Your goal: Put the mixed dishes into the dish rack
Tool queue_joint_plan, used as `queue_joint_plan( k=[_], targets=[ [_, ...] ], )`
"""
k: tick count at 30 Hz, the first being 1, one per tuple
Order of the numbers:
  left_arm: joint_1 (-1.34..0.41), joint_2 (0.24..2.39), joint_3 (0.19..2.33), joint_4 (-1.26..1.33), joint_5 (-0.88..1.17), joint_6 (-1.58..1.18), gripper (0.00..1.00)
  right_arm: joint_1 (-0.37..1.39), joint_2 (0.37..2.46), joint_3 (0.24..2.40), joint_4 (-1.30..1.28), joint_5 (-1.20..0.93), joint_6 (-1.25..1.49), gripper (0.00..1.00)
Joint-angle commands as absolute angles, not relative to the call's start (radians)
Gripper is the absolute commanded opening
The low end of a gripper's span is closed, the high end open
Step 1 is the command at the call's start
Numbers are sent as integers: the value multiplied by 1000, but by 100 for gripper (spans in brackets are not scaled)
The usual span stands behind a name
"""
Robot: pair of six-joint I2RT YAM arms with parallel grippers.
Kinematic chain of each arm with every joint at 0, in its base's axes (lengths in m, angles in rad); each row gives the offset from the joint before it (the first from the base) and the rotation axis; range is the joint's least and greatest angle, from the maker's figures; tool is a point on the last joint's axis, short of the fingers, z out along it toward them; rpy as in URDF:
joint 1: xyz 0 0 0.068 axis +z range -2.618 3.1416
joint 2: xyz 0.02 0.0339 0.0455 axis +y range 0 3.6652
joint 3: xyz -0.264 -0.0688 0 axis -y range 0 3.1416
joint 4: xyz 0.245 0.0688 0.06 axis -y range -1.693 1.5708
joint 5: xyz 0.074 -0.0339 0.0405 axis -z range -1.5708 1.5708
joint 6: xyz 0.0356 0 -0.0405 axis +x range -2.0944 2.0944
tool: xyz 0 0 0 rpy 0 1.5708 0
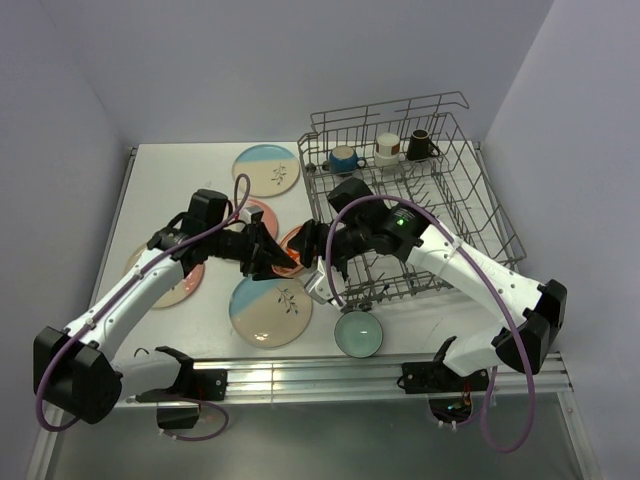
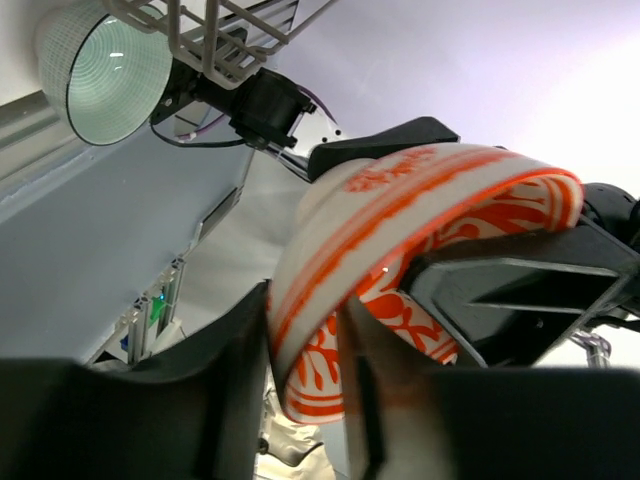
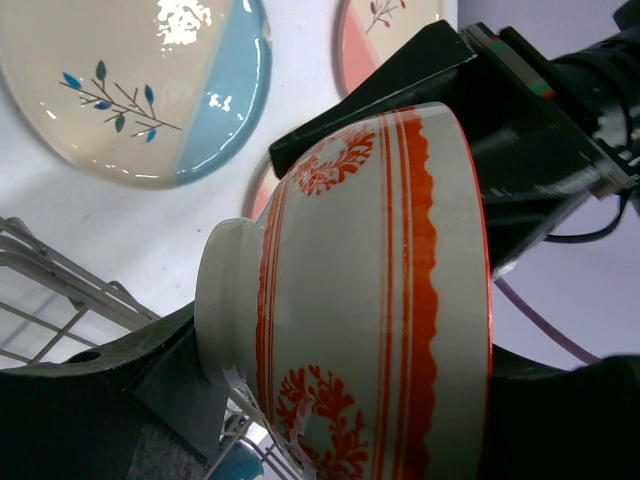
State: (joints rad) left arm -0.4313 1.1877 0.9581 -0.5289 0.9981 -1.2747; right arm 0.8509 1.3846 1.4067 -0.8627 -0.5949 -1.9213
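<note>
Nearest you, the teal bowl (image 1: 357,333) is sitting upright on the table (image 1: 180,180), just beside the near edge of the rack (image 1: 470,215). A blue plate (image 1: 268,312) is lying flat to its left. Both are waiting to be loaded.

Just beyond them, you are holding the bowl (image 3: 370,300) in the air between both arms, beside the rack's near-left corner and not yet inside it. Your left gripper (image 2: 300,370) is pinching the rim, one finger inside the wall and one outside, so the bowl is hanging on its side. Your right gripper (image 3: 370,350) is standing wide astride it, one finger at the foot and the other by the rim. I cannot tell whether those jaws are pressing yet.

This is looking like a handover. The rack is lying on the right arm's side, so that arm is the better placed to carry the bowl in.

Two pink plates (image 1: 180,285) are lying partly hidden under the left arm. Farther back, another blue plate (image 1: 266,170) is resting flat left of the rack, and three mugs (image 1: 387,148) are standing along the rack's far end.

The table is showing white and matt, with pale walls (image 1: 300,60) closing in on the left, far and right sides.
</note>
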Motion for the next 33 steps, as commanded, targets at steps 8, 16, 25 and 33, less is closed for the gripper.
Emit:
queue_joint_plan(
  k=[8, 16, 25, 33],
  targets=[
    [-417, 1147, 1054, -587, 1003, -1240, 52, 850, 1339, 1393, -844, -640, -1872, 21],
    [-332, 1120, 1146, -811, 956, -1099, 56, 795, 1321, 1391, -836, -676, -1821, 21],
    [-269, 1170, 1368, -1060, 844, -890, 56, 700, 1293, 1403, -821, -738, -1683, 21],
    [-267, 1010, 1294, -810, 618, -895, 56, 393, 1454, 1682, -998, -908, -1398, 21]
  ],
)
